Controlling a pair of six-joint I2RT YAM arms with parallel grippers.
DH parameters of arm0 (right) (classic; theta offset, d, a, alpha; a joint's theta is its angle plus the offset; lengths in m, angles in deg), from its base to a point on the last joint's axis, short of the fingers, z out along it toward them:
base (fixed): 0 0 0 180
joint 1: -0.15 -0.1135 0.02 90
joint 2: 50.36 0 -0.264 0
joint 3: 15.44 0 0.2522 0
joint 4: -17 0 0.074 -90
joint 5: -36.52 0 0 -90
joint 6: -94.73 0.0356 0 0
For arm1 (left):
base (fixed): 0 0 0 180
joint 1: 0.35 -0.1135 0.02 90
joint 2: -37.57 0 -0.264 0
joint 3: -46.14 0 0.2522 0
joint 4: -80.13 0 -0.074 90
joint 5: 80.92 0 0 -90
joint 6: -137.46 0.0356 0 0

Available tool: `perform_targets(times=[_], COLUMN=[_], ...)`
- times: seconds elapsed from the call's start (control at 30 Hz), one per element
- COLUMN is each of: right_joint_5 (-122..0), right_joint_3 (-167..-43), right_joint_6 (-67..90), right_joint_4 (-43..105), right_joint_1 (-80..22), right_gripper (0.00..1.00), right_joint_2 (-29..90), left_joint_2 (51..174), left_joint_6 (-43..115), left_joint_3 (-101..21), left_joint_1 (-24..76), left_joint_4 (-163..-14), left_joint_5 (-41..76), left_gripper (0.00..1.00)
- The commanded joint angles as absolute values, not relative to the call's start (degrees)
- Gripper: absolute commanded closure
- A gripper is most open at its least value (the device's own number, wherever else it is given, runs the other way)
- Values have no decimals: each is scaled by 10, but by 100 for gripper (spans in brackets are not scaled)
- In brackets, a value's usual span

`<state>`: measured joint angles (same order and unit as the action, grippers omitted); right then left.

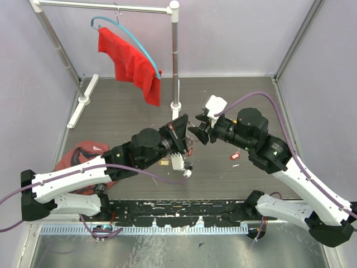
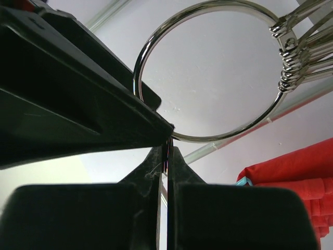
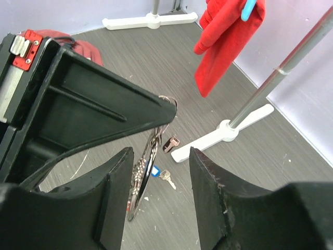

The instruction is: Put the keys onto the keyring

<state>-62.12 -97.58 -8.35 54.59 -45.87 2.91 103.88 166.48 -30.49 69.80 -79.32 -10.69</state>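
Handing the keyring from the left jaws to the right is the step in hand, as I judge it. The keyring (image 2: 208, 140) is raised off the tabletop (image 1: 128, 111) near its middle, pinched at its lower rim by the left jaws, which are closed tight on the wire. The loop stands clear above them. A bunch of keys (image 2: 291, 57) already hangs on the ring at its far side. The right jaws face the ring from just beside it. They stand wide and carry nothing, and the ring shows in the gap between them without touching either finger.

Loose keys lie on the tabletop. A red-tagged key (image 1: 235, 156) is under the right arm, near its wrist. A brown-tagged key (image 3: 170, 143) lies below the ring, close to the foot of the rack (image 3: 229, 130). A blue-tagged key (image 3: 154, 170) shows beside the ring; whether it hangs on it or lies beneath I cannot tell.

No key is in a grip, so the left arm would probably have to go down for one. The brown-tagged key looks nearest. It should be gripped by the tag or bow so the hole stays free, then brought to the split in the wire while the right jaws hold the ring steady. The wire is thin and the opening narrow, so alignment will matter most.
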Motion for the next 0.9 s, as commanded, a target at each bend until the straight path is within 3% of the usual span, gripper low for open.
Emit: perform_targets(times=[0.0,0.27,0.43,0.5,0.73,0.87], right_joint_5=[-638,-639,-627,-618,-599,-553], right_joint_3=[-981,-974,-976,-978,-967,-942], right_joint_6=[-95,-95,-88,-88,-87,-92], right_joint_4=[491,467,466,470,459,436], right_joint_1=[-461,-461,-461,-461,-461,-461], right_gripper=[49,65,93,96,99,99], right_joint_2=[47,56,62,65,50,28], left_joint_2=[1032,1032,1033,1033,1027,1020], left_joint_6=[1752,1752,1750,1748,1721,1707], left_joint_3=[-322,-323,-321,-319,-310,-303], left_joint_1=[704,708,709,709,709,709], left_joint_4=[-812,-813,-819,-829,-851,-859], left_joint_5=[-98,-95,-91,-88,-69,-69], left_gripper=[100,100,100,97,56,15])
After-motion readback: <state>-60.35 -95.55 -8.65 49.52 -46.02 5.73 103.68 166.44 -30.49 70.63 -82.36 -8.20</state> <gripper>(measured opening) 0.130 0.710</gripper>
